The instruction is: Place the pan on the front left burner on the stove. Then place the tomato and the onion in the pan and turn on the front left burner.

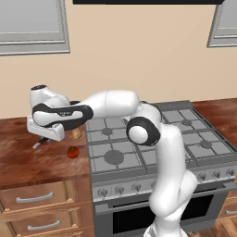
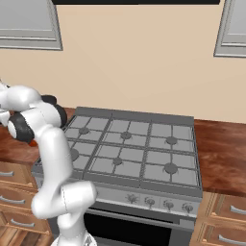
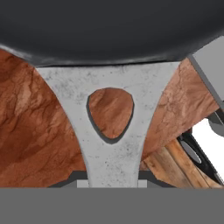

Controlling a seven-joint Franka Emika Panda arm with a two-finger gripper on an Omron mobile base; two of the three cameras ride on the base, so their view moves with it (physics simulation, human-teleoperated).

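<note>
In the hand view the pan (image 3: 109, 26) spreads black across the top, and its silvery handle neck (image 3: 111, 148) runs down between my fingertips. My gripper (image 3: 112, 183) is shut on that handle. From the left base view my gripper (image 1: 45, 134) hangs low over the wooden counter left of the stove (image 1: 194, 139), with a thin dark handle end (image 1: 40, 142) poking out below the hand. The onion (image 1: 76, 134) and the tomato (image 1: 72, 152) lie on the counter just right of the hand. The front left burner (image 1: 113, 157) is bare.
The wooden counter (image 1: 28, 162) runs left of the stove, with drawers (image 1: 34, 199) below it. Front knobs (image 1: 120, 190) line the stove above the dark oven door. More counter (image 2: 221, 153) lies right of the stove. My arm arches over the stove's left side.
</note>
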